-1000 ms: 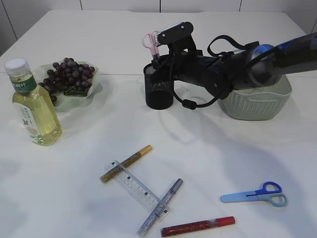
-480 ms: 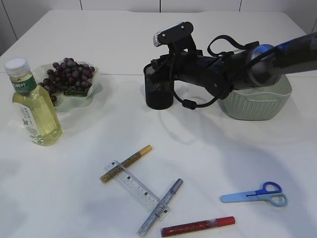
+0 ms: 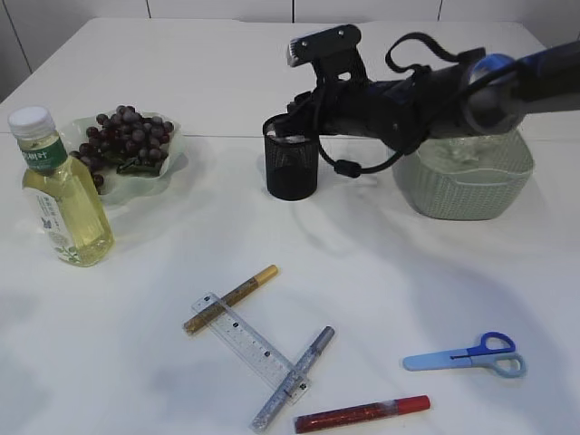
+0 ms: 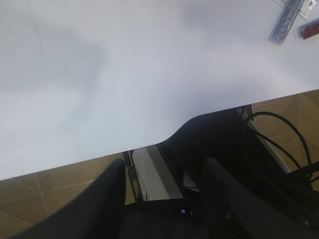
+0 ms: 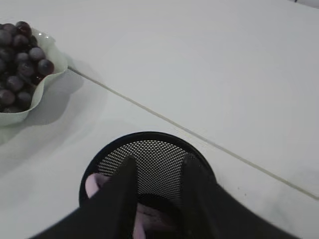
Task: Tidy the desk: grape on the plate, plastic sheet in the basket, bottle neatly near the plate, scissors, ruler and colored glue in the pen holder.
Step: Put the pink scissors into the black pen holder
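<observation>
My right gripper (image 3: 288, 125) (image 5: 158, 167) hovers open just above the black mesh pen holder (image 3: 291, 170) (image 5: 149, 149). Pink scissors (image 5: 92, 184) lie inside the holder, free of the fingers. Blue scissors (image 3: 467, 355) lie at the front right. A clear ruler (image 3: 254, 349) rests across a silver glue tube (image 3: 294, 376), with a gold tube (image 3: 231, 297) and a red tube (image 3: 362, 414) beside them. Grapes (image 3: 127, 136) (image 5: 22, 55) fill the pale plate (image 3: 174, 161) (image 5: 52, 69). The bottle (image 3: 63, 195) stands in front of it. My left gripper (image 4: 162, 172) is open and empty beyond the table's front edge.
A green woven basket (image 3: 467, 190) stands right of the pen holder, partly behind my right arm, with something pale inside. The left wrist view shows the table edge (image 4: 99, 159), brown floor below it, and the tips of the silver tube (image 4: 284, 30) and red tube (image 4: 310, 30).
The pink scissors stood out of the holder at my right gripper's fingers a second ago; they have dropped inside. The right gripper has opened slightly. The left gripper has not moved.
</observation>
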`<action>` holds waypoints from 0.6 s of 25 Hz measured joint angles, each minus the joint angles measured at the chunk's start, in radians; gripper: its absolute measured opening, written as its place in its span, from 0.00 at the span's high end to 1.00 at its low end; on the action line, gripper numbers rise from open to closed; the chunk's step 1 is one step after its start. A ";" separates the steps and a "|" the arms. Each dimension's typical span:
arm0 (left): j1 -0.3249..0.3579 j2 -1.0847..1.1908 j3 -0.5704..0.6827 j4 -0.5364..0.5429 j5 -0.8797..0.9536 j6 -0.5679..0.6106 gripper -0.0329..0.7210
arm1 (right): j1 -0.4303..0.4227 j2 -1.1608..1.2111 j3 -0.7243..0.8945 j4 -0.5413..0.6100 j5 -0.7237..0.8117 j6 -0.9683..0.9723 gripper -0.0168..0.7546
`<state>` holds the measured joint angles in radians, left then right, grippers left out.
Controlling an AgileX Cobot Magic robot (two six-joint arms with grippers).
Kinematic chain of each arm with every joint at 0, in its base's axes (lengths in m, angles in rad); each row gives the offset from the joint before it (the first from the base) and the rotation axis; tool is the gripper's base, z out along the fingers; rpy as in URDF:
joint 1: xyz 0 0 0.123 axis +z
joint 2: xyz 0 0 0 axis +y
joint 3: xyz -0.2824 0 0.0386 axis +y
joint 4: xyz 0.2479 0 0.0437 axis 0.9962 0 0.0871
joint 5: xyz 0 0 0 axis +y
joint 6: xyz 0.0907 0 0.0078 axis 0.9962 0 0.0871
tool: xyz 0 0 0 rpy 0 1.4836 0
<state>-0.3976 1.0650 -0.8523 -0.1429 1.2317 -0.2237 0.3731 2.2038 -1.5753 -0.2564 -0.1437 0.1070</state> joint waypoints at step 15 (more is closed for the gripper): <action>0.000 0.000 0.000 0.051 -0.015 0.052 0.48 | 0.000 -0.293 -0.143 0.227 0.931 0.099 0.66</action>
<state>-0.3976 1.0650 -0.8523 -0.0919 1.2172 -0.1715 0.3731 1.9113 -1.7187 -0.0298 0.7868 0.2061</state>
